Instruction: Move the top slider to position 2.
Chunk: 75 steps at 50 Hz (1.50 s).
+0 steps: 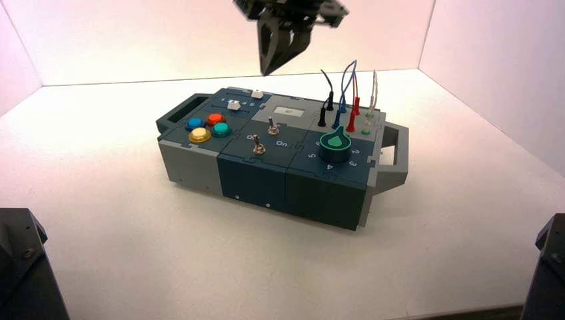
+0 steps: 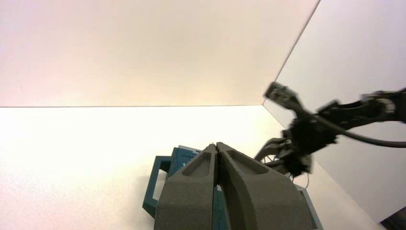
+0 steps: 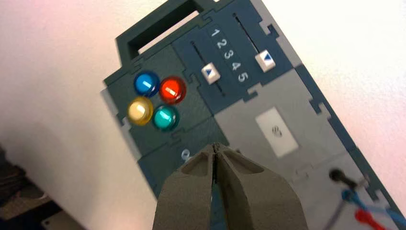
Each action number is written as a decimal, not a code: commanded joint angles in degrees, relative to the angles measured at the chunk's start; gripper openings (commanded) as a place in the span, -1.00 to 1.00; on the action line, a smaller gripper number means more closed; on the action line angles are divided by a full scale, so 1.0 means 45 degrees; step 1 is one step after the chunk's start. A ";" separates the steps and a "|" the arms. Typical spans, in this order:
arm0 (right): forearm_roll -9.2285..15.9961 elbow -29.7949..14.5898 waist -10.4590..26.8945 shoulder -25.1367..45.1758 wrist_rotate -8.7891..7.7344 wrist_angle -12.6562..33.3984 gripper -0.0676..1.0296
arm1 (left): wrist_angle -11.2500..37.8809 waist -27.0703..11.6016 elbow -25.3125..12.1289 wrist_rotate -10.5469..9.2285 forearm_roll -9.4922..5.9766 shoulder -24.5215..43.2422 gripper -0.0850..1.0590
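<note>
The top slider (image 1: 257, 94) is a tiny white knob in a dark slot at the box's far left corner. Seen from the right wrist, the top slider (image 3: 265, 60) stands toward the 4–5 end of the printed 1–5 scale. A second white knob (image 3: 210, 73) sits on the nearer track beside the buttons. My right gripper (image 1: 269, 69) hangs shut and empty above the box's far side, clear of it. Its tips (image 3: 216, 146) hover near the top slider. My left gripper (image 2: 216, 143) is shut, off the box's near side.
Four round buttons (image 3: 153, 100), blue, red, yellow and teal, lie beside the sliders. Two silver toggles (image 1: 272, 127), a teal knob (image 1: 334, 143) and upright plugged wires (image 1: 343, 100) fill the box's middle and right. White walls enclose the table.
</note>
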 commanded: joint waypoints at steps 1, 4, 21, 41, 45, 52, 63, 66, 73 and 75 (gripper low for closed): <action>-0.0117 -0.0859 -0.0156 0.0391 0.0020 -0.0098 -0.92 | -0.0098 -0.0078 -0.0117 0.0000 -0.0020 0.0215 -0.91; -0.0195 -0.1055 -0.0273 0.0664 0.0098 -0.0098 -0.92 | -0.0098 -0.0078 -0.0117 -0.0020 -0.0020 0.0215 -0.91; -0.0391 -0.1816 -0.1055 0.1562 0.0117 -0.0234 -0.92 | -0.0098 -0.0078 -0.0117 -0.0020 -0.0020 0.0215 -0.91; -0.0449 -0.2871 -0.1074 0.2910 0.0137 -0.0098 -0.92 | -0.0098 -0.0078 -0.0117 -0.0020 -0.0020 0.0215 -0.91; -0.0449 -0.2988 -0.1074 0.3027 0.0195 -0.0098 -0.92 | -0.0098 -0.0078 -0.0117 -0.0020 -0.0039 0.0215 -0.91; -0.0469 -0.3105 -0.1074 0.3125 0.0195 -0.0098 -0.92 | -0.0098 -0.0078 -0.0137 -0.0020 -0.0039 0.0215 -0.91; -0.0449 -0.3398 -0.1074 0.3437 0.0215 -0.0020 -0.92 | -0.0098 -0.0078 -0.0137 -0.0020 -0.0020 0.0215 -0.91; -0.0469 -0.3477 -0.1074 0.3535 0.0215 0.0098 -0.92 | -0.0098 -0.0078 -0.0117 -0.0020 -0.0039 0.0215 -0.91; -0.0449 -0.3613 -0.1074 0.3652 0.0215 0.0176 -0.92 | -0.0098 -0.0098 -0.0137 -0.0020 -0.0039 0.0215 -0.91; -0.0449 -0.3633 -0.1074 0.3672 0.0215 0.0176 -0.92 | -0.0098 -0.0078 -0.0137 -0.0020 -0.0039 0.0215 -0.91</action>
